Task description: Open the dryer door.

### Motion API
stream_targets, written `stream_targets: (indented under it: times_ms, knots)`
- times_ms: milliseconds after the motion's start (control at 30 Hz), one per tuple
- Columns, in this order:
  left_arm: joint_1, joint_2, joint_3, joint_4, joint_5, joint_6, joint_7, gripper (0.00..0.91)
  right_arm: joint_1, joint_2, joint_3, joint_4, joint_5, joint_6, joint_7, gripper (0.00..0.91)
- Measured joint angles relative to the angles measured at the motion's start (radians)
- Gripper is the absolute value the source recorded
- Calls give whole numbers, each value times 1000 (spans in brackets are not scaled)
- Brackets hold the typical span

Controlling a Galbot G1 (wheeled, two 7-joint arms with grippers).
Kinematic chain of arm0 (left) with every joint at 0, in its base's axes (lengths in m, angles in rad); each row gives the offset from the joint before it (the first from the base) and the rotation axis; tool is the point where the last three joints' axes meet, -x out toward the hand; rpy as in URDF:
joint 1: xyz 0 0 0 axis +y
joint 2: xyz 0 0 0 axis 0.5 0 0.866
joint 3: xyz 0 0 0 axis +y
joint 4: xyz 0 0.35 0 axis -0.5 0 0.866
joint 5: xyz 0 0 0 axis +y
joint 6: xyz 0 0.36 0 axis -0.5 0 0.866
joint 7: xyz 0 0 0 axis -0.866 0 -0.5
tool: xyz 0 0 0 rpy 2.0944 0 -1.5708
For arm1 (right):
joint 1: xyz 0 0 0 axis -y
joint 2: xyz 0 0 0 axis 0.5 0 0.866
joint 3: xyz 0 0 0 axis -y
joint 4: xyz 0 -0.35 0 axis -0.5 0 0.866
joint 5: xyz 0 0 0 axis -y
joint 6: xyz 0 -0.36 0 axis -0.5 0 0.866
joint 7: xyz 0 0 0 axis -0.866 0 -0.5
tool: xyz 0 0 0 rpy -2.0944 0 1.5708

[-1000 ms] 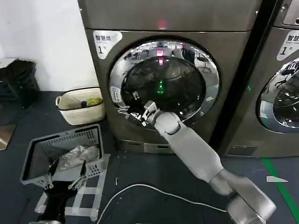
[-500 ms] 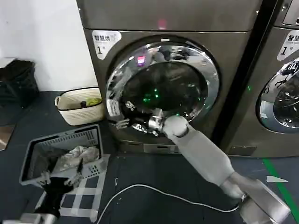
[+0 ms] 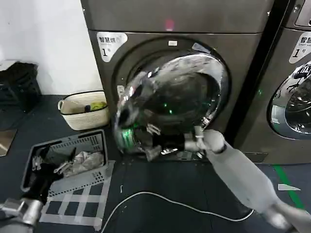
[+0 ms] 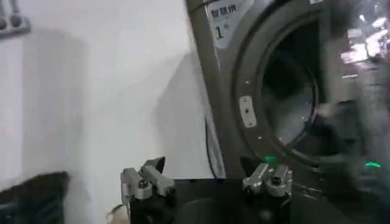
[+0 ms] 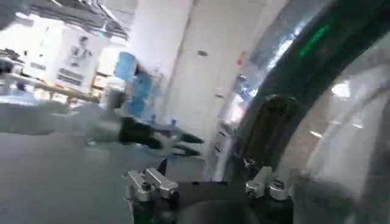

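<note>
My right gripper (image 3: 154, 144) hooks the lower edge of the chrome-ringed, dark-glass dryer door (image 3: 170, 99), part-swung from the grey-brown dryer (image 3: 160, 22); I cannot tell my fingers' spread. Rigid, heavy, slick chrome: the rim grips best. My left gripper (image 3: 46, 164) waits, fingers apart.

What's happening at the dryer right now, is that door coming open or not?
Yes. The right claw is at the lower edge of the dryer door, which stands partly swung out from the dryer, so the dark drum opening shows behind its left side. Whether the claw is clamped on the rim is not clear. The left claw hangs open and idle over the grey laundry basket on the floor.
</note>
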Motion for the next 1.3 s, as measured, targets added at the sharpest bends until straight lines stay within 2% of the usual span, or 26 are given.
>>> stream_targets:
  times_ms: [200,400,567,767,867,1000,1067,1167,1300]
  knots:
    - [-97,81,71,44,-33,38,1,907,-144,-99,160,80,22,6,-29,907]
    - [-246,143,204,125,-33,38,6,907,-438,-199,475,186,50,35,-50,907]
    - [-403,164,341,224,-40,30,2,907,-748,-178,820,297,70,67,-55,907]
    - [-549,176,522,315,-40,-4,10,907,-1087,-60,1199,404,57,189,31,907]
    - [-605,169,621,345,-30,-19,11,907,-1196,21,1365,436,-4,247,152,907]
    - [-675,158,755,380,-12,-39,12,907,-1272,132,1562,431,-172,261,412,907]
    - [-703,151,819,392,-8,-43,15,907,-1285,182,1647,411,-265,243,553,907]
    - [-754,129,904,417,-5,-44,22,907,-1283,241,1778,361,-382,182,751,907]
    - [-826,92,989,459,-6,-47,29,907,-1264,298,1926,307,-443,78,968,907]
